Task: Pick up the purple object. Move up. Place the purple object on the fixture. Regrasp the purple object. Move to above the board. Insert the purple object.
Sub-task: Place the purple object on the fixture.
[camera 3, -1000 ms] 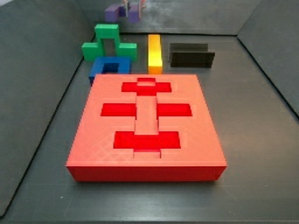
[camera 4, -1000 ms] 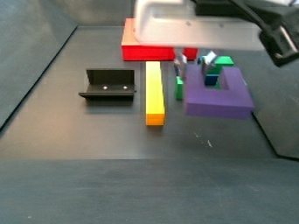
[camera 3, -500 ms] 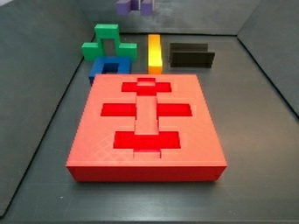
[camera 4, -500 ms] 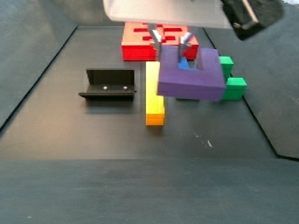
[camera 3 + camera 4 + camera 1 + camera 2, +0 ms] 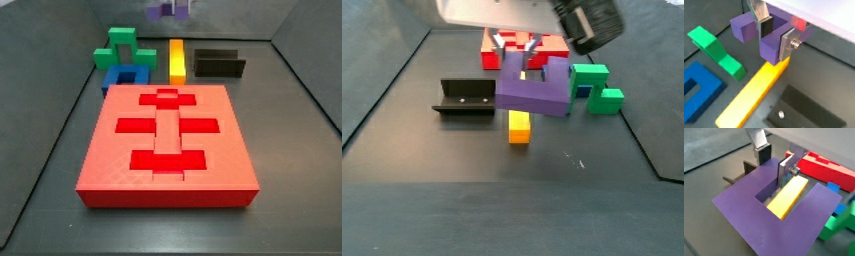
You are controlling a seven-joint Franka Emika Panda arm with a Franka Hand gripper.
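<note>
Both wrist views show the hand (image 5: pixel 776 162) pinching one prong of the U-shaped dark purple plastic block (image 5: pixel 777 213), lifted above the long yellow bar (image 5: pixel 753 96).

The gripper (image 5: pixel 774 32), seen above the yellow bar (image 5: pixel 751 100), has fingers (image 5: pixel 786 44) of flat, brushed silver metal with dark matt pads. Between them the purple object (image 5: pixel 764 218) is clamped; it looks like matt plastic with a fine printed grain. The board (image 5: pixel 167 140) is seen as matt red plastic. The green block (image 5: pixel 717 52) and the blue block (image 5: pixel 697 97) appear smooth. The floor (image 5: pixel 502 190) is dark and slightly shiny.
</note>
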